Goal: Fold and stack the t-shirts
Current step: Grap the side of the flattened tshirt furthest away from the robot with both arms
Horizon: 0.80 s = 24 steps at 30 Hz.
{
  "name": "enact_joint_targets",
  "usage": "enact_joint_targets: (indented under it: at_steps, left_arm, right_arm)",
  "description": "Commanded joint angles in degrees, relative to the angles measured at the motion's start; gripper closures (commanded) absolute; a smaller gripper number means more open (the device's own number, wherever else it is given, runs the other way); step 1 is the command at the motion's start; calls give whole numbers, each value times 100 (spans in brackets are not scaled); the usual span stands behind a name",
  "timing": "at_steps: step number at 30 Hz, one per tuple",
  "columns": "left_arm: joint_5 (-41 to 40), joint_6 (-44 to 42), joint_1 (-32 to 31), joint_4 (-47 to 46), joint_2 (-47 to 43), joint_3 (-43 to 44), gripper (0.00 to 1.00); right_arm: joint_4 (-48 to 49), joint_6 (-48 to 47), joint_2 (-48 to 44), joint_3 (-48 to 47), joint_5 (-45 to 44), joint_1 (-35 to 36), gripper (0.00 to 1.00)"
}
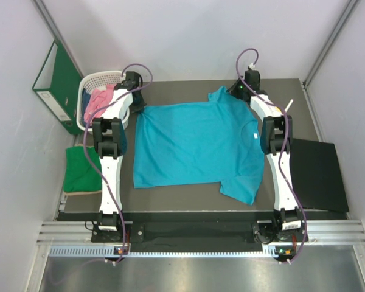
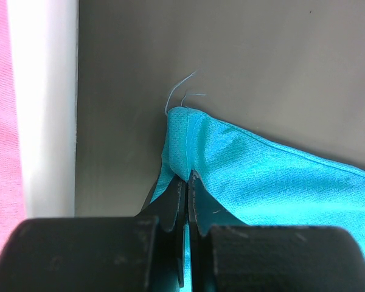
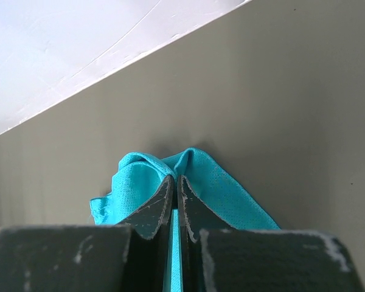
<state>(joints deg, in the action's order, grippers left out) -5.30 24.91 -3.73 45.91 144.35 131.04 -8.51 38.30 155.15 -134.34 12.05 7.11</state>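
Top external: teal shirt (image 1: 194, 143), laid flat at centre of table (image 1: 170, 198). Judged light, limp, thin; best taken at hems. Hem corner at 10 o'clock is clamped by left gripper (image 2: 187, 177), sleeve at 1 o'clock by right gripper (image 3: 173, 179).

In the top view, the left hand (image 2: 187, 182) and the right hand (image 3: 175, 182) have their tips largely in view. There the right arm (image 1: 278, 164) covers the edge of the teal t-shirt (image 1: 194, 143) beside the collar. The pink t-shirt (image 1: 100, 97) shows only partly inside the basket (image 1: 92, 80). The left arm (image 1: 109, 152) covers one edge of the green t-shirt (image 1: 79, 170). In the left wrist view, the teal cloth is cut off at the right and bottom edges.
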Motion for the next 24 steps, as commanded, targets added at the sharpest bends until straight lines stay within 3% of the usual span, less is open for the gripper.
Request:
enact_joint_targets:
  at_steps: [1,12,24]
  left_arm:
    - [100,-47,-32,-12,-337,-158,100]
    - [90,-117,-58,-240,-856,-158,100]
    - [222,-232,-67,-197,-1541,-817,100]
  right_arm:
    - [376,-174,-608,83,-45,18,100]
    - [465,-314,-1496,286,-54,-43,100]
    - [368,-613,-3025,2138,86,-70,100]
